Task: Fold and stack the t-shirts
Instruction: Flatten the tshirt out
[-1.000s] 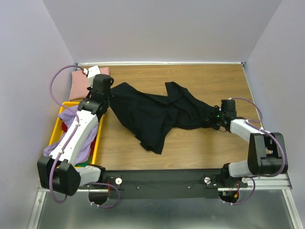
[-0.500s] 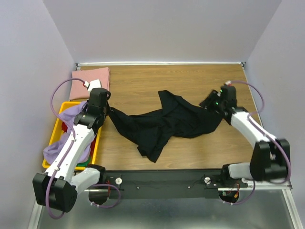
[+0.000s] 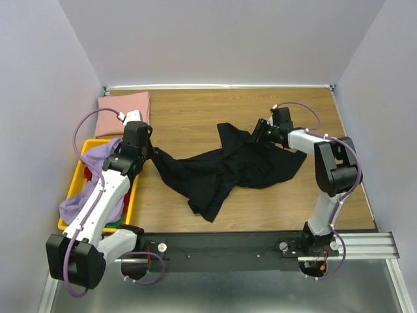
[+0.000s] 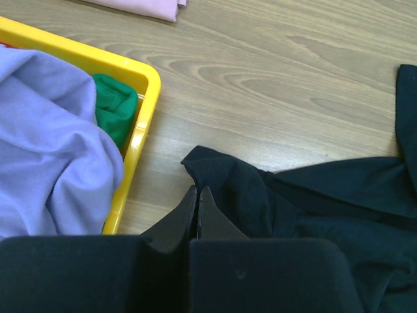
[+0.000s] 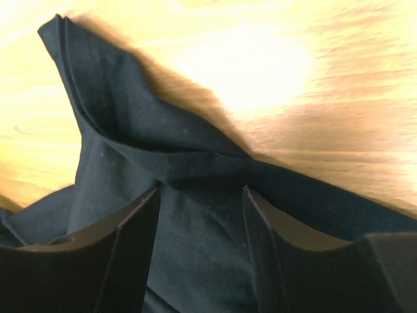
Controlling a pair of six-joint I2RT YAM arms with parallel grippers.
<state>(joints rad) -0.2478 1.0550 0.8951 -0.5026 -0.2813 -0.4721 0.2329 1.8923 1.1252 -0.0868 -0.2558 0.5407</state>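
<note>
The black t-shirt (image 3: 228, 166) lies crumpled across the middle of the table, also seen in the left wrist view (image 4: 306, 202) and the right wrist view (image 5: 195, 254). My left gripper (image 3: 148, 151) is shut on its left corner, the fingertips (image 4: 197, 190) pressed together at the cloth's edge. Over the shirt's upper right fold, my right gripper (image 3: 260, 134) stands open, its fingers (image 5: 146, 208) straddling a hem with nothing clamped. The pink t-shirt (image 3: 124, 103) lies folded at the back left. The lavender t-shirt (image 3: 91, 186) is heaped in the crate.
The yellow crate (image 3: 77, 171) stands along the left edge, close to my left arm; its rim (image 4: 146, 75) is just left of the gripper. A green cloth (image 4: 114, 107) lies inside it. Bare wood (image 3: 195, 107) shows behind the black shirt.
My right gripper has let go of the shirt's right side, opened and swung back and left to the upper fold. The left gripper has drawn the shirt's left corner nearer, bunching the cloth.
</note>
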